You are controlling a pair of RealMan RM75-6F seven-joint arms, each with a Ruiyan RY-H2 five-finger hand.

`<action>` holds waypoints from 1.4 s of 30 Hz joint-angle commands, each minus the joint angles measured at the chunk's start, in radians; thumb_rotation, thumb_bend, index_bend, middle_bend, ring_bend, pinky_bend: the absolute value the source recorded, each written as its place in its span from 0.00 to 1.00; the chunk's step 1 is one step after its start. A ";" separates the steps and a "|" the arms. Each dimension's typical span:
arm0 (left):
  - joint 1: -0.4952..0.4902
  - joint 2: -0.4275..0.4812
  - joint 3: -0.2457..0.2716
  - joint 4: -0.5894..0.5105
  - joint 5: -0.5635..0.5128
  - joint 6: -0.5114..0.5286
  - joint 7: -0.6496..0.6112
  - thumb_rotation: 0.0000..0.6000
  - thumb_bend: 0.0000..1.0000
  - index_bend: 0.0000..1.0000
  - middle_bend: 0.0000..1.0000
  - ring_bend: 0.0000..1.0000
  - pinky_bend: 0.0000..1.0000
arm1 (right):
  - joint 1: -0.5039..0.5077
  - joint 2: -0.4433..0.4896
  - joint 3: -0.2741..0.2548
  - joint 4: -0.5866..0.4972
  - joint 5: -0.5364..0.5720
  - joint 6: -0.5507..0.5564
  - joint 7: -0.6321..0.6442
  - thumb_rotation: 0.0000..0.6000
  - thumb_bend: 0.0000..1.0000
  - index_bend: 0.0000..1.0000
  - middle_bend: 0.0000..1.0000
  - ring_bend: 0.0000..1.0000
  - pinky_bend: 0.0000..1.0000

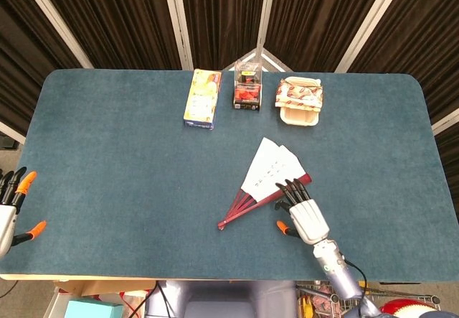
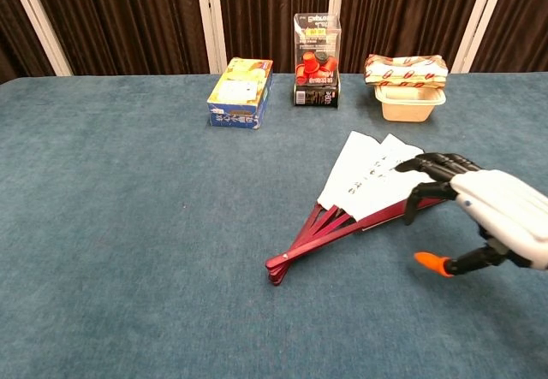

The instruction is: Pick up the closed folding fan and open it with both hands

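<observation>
Folding fan of white paper leaves on dark red wooden ribs [image 1: 267, 179] [image 2: 360, 195], lying flat on the blue felt-covered counter [image 1: 115, 160] [image 2: 120, 251], right of centre and toward the near edge; already partly spread, pivot pointing near-left, leaves fanning far-right. Right robot hand [image 1: 304, 214] [image 2: 490, 216] hovering over the fan's right end, dark fingers [image 2: 425, 170] spread and reaching over the outer red guard stick, orange-tipped thumb low on the near side; holding nothing, contact with the stick not clear from either view. Left robot hand [image 1: 10, 210] well apart at the near-left edge of the counter, fingers spread, empty, absent from the chest view.

Along the far edge, well clear of the fan: yellow and blue carton [image 1: 201, 98] [image 2: 241, 93], clear plastic box with red items [image 1: 248, 86] [image 2: 316, 60], cream tray topped with red-patterned cloth [image 1: 300, 101] [image 2: 408, 86].

Likely troubles from here: thin flat stick hard to get under, so fingertips may only shove the fan along the felt; pressing on the paper could crease or tear it; gripping just one guard could leave the remainder drooping or swinging shut on lifting.
</observation>
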 commanded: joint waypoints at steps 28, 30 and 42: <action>-0.005 0.007 -0.005 -0.001 -0.019 -0.016 -0.014 1.00 0.00 0.00 0.00 0.00 0.00 | 0.099 -0.196 0.015 0.173 0.066 -0.022 0.025 1.00 0.26 0.45 0.15 0.03 0.05; -0.006 0.007 -0.005 -0.001 -0.020 -0.016 -0.015 1.00 0.00 0.00 0.00 0.00 0.00 | 0.102 -0.203 0.016 0.175 0.070 -0.021 0.027 1.00 0.26 0.45 0.15 0.03 0.05; -0.007 0.009 -0.005 -0.004 -0.024 -0.020 -0.019 1.00 0.00 0.00 0.00 0.00 0.00 | 0.107 -0.239 0.003 0.191 0.085 -0.028 0.027 1.00 0.35 0.52 0.17 0.03 0.05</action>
